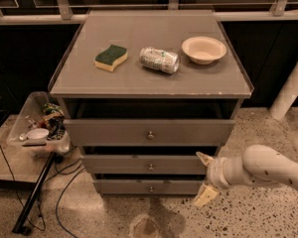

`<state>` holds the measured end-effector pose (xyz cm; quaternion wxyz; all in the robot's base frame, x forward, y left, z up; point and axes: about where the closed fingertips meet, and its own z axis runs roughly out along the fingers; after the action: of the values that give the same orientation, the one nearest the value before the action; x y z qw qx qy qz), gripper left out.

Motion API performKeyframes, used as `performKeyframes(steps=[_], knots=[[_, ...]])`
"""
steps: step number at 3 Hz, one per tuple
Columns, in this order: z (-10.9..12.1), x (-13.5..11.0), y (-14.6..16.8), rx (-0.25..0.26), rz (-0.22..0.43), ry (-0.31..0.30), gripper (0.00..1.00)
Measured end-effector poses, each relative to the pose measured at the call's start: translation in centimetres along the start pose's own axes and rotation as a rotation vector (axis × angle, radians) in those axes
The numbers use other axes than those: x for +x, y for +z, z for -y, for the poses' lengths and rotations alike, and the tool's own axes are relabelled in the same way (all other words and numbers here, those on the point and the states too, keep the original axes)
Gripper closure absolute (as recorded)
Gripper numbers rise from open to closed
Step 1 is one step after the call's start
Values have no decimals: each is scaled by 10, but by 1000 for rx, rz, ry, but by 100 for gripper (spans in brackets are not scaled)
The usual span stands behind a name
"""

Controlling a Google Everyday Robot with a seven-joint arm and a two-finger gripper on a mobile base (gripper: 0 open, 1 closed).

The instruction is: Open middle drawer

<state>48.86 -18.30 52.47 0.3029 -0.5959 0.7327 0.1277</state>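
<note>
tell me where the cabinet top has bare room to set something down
Bare: the cabinet top behind the sponge, can and bowl, and the strip along its front edge. Crowded: that middle row. The end effector is low, open, by the right end of the middle drawer.

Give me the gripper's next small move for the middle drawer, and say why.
Probably slide the gripper sideways along the front of the middle drawer toward its knob. The gripper hangs open beside the right end of that front as seen here, holding nothing, while the knob sits at the centre of the front, untouched.
</note>
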Motion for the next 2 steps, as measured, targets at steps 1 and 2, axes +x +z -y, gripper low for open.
performKeyframes(steps=[1, 2], knots=[[12, 10, 33, 23, 60, -5, 0], [12, 10, 33, 23, 60, -5, 0]])
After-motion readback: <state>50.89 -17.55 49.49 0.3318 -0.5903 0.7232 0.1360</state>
